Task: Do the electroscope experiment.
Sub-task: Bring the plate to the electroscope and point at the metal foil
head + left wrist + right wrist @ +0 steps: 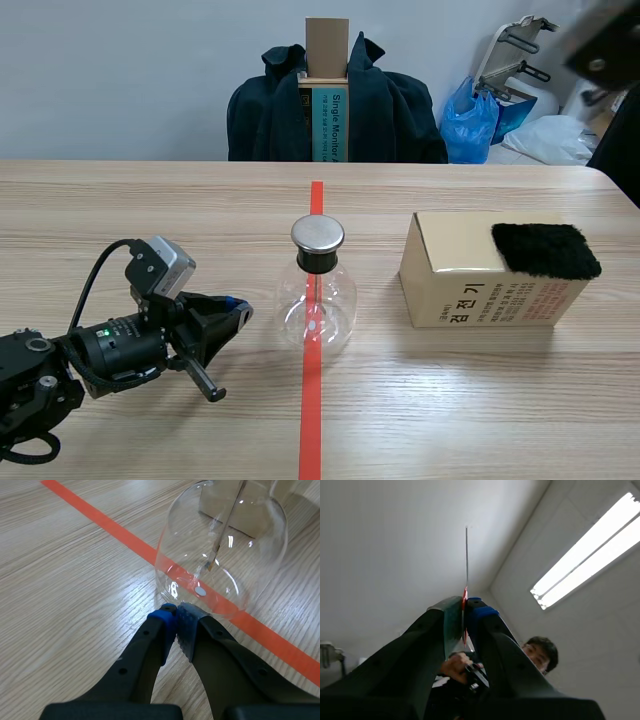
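A thin paddle tight between jaws, ceiling light beyond

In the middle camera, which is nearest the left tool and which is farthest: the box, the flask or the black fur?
1. Flask: just to the right of the left tool.
2. Box: farther right, past the flask.
3. Black fur: on top of the box, at its far right end.
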